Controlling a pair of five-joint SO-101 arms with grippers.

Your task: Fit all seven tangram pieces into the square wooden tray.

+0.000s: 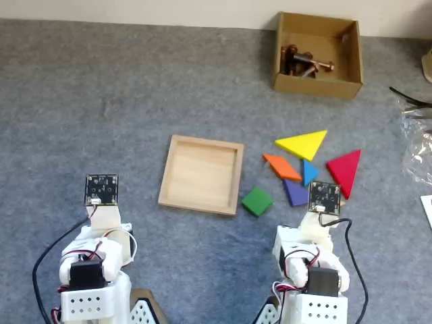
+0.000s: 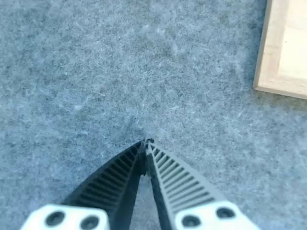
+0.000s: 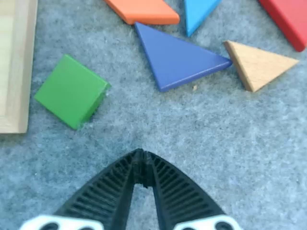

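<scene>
Left fingers and right fingers sit closed, empty; right wrist view cuts off the red triangle.

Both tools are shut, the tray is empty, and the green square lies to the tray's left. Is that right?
Not quite. The high view shows the green square just off the right side of the tray, not the left. The rest holds: the tray is empty, and the left tool and right tool are shut.

tangram pieces right of tray, box behind them
</scene>
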